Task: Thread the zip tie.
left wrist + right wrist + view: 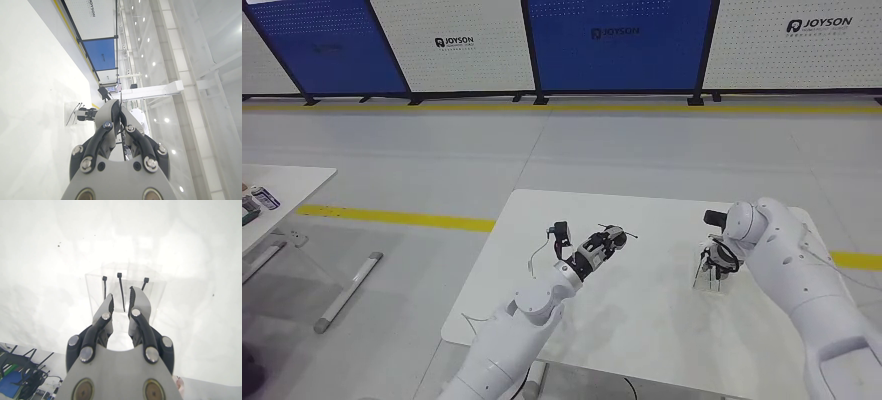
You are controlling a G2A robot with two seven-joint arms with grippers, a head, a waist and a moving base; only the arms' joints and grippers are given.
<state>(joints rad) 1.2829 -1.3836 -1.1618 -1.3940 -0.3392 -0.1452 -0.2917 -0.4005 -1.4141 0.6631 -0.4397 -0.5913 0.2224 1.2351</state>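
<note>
My left gripper hovers over the middle of the white table, shut on a black zip tie whose thin end sticks out past the fingertips. On the table's right side my right gripper stands open, pointing down at a clear holder. Three black zip ties stand in it, heads up. The middle zip tie lies in line with the gap between the right fingers. The other two, one and the other, flank them.
The table's front and left parts are bare. Another white table stands off to the left across the floor, and a yellow floor line runs behind. Blue and white panels close off the back.
</note>
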